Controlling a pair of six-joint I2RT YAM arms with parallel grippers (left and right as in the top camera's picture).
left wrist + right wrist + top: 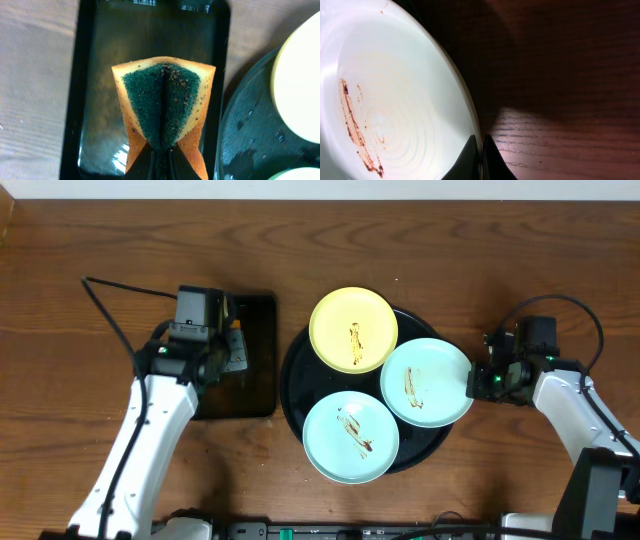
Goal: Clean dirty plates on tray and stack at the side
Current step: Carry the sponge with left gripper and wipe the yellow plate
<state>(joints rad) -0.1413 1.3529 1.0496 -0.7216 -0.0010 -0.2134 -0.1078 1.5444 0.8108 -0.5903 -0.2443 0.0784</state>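
Folded yellow foam sponge with a dark green scouring face (162, 107) is pinched at its fold by the left tool (161, 159), which is closed on it. It is held over the small rectangular black tray (70, 100), just beside the large round glossy black tray (290, 380). Rim of the right-hand pale mint round plastic plate (395, 100) is clamped by the right tool (481, 146), closed on the outer edge where that plate overhangs the round tray toward the dark brown wood-grain tabletop (90, 240). Brown streaks are seen on that plate, on the pale yellow round plastic plate (352, 330) and on the near pale mint round plastic plate (350, 437). All three sit on the round tray; none is stacked at the side. Judged step: plate steadied for wiping, task barely begun. Rim pinch should be held firm and level so the plate is not levered up or slid into its neighbours. Sponge should be carried across well above the yellow plate, lowered flat onto the streak, and wiped along its length, away from the clamped edge. Light pressure is advised, since a plastic plate will probably skate on a glossy tray. Which sponge face would meet the plate cannot be told.
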